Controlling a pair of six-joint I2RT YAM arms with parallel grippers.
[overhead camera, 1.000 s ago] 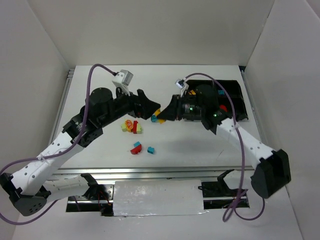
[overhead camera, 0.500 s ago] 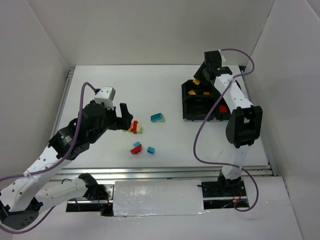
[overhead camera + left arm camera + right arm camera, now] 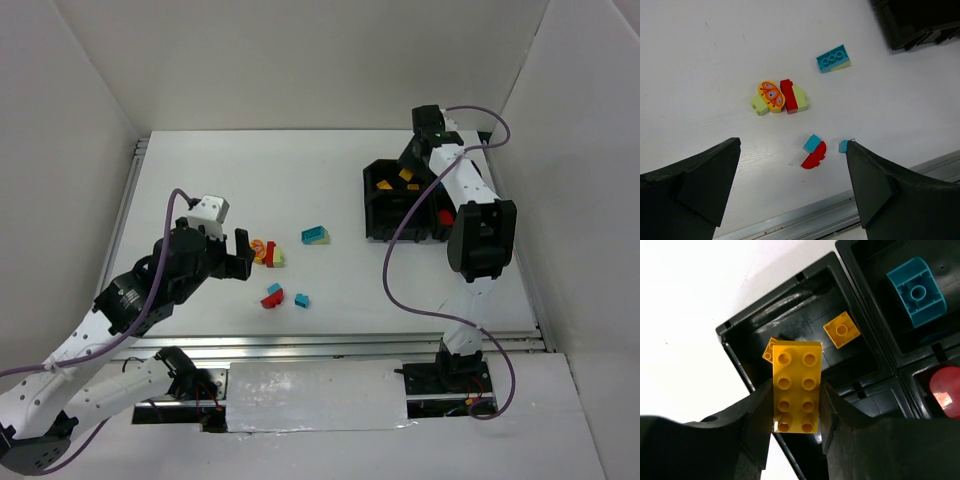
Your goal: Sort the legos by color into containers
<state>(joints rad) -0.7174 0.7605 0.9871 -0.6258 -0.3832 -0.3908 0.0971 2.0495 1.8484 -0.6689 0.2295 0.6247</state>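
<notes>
Your right claw [image 3: 796, 416] is clenched on an orange-yellow brick [image 3: 796, 382] over the tray [image 3: 734, 340] cell that holds two orange pieces [image 3: 841, 329]. A teal brick [image 3: 916, 291] and a red piece [image 3: 943, 392] sit in the cells at right. Your left claw [image 3: 792, 187] gapes above the loose legos [image 3: 779, 97] at mid-frame. The table [image 3: 700, 60] and walls [image 3: 300, 60] are white.

You see the whole table [image 3: 200, 180] from above; left wrist looks down on bricks [image 3: 788, 96], right closely into tray [image 3: 800, 305].
</notes>
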